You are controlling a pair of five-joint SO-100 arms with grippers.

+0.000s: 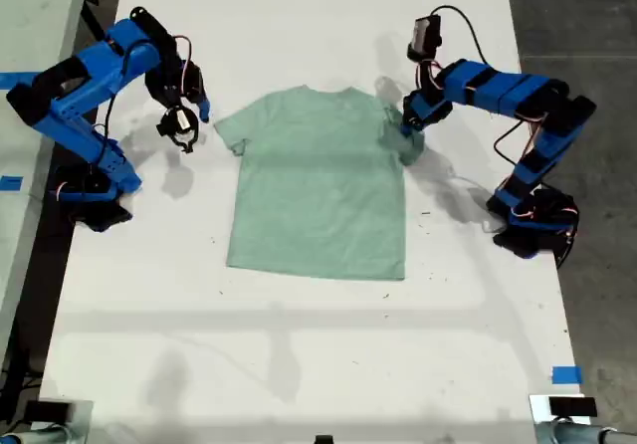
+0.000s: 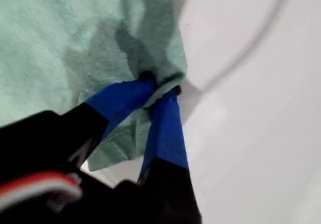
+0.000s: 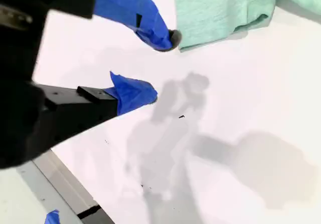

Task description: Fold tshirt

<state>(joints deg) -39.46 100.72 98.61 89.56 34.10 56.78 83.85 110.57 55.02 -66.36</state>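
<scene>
On the exterior view's left you see my second gripper (image 1: 179, 125) hanging above the white bench (image 1: 299, 315), its fingers (image 3: 150, 25) spread wide with nothing between them. In its own wrist view the upper fingertip sits just beside the edge of a sleeve of the tshirt (image 1: 318, 190), close to the cloth but not gripping it; the lower fingertip is over bare bench, apart from the fabric.

Moving across, the tshirt lies flat on the bench between the two arms, neck away from the camera and hem toward it, pale mint-green and unprinted. The sleeve on the exterior view's left lies spread out. The sleeve on the exterior view's right is bunched up.

On the exterior view's right, my first gripper (image 1: 408, 125) is down at that bunched sleeve. Its wrist view shows you the two blue fingers (image 2: 123, 98) brought together at their tips with a fold of the sleeve (image 2: 165, 81) pinched between them; cloth runs on past the fingertips toward the shirt's body, and a flap of it hangs under the fingers. White bench shows just beyond the fingertips on the far side of the sleeve.
</scene>
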